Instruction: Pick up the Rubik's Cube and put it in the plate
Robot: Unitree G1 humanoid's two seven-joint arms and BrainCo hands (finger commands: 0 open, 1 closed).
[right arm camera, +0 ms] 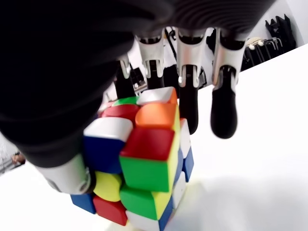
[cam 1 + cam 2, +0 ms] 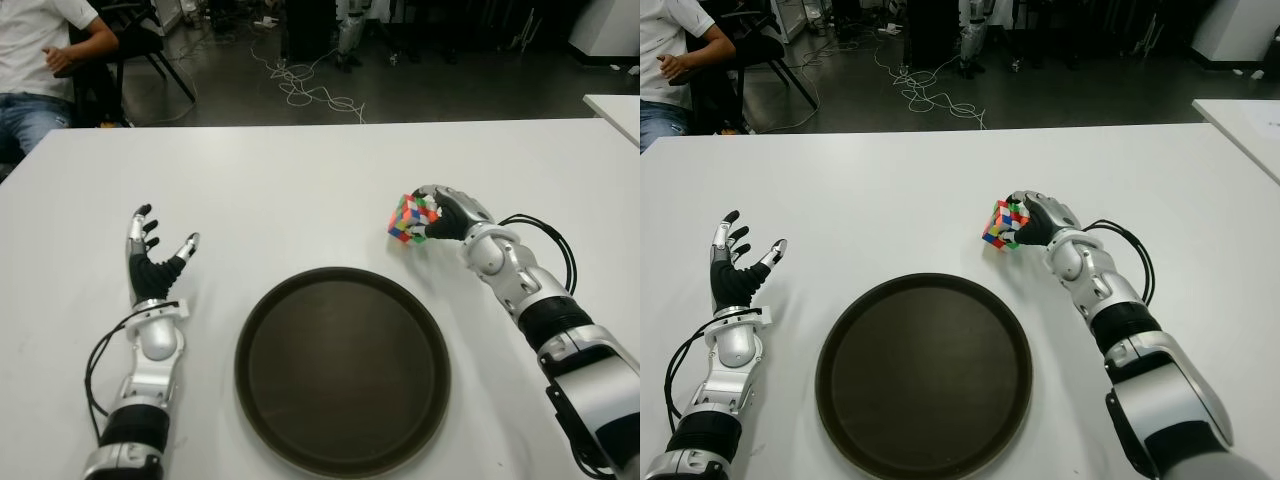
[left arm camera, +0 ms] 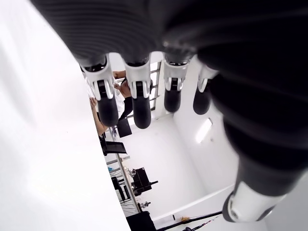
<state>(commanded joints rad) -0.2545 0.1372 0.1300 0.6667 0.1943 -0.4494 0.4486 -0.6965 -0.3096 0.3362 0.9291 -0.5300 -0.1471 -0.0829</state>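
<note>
A multicoloured Rubik's Cube [image 2: 408, 220] is tilted just above the white table [image 2: 300, 190], right of centre. My right hand [image 2: 432, 215] is shut on it: in the right wrist view the thumb [image 1: 62, 163] presses one side of the Rubik's Cube [image 1: 139, 154] and the fingers [image 1: 190, 96] curl over the far side. The dark round plate [image 2: 342, 285] lies empty near the table's front, to the left of the cube and nearer me. My left hand [image 2: 160, 245] shows at the left of the plate, palm facing inward, fingers [image 3: 139, 96] spread and holding nothing.
A seated person [image 2: 40, 60] is beyond the table's far left corner, beside a dark chair [image 2: 140, 40]. Cables [image 2: 310, 90] lie on the floor behind the table. The corner of another white table [image 2: 615, 105] shows at the far right.
</note>
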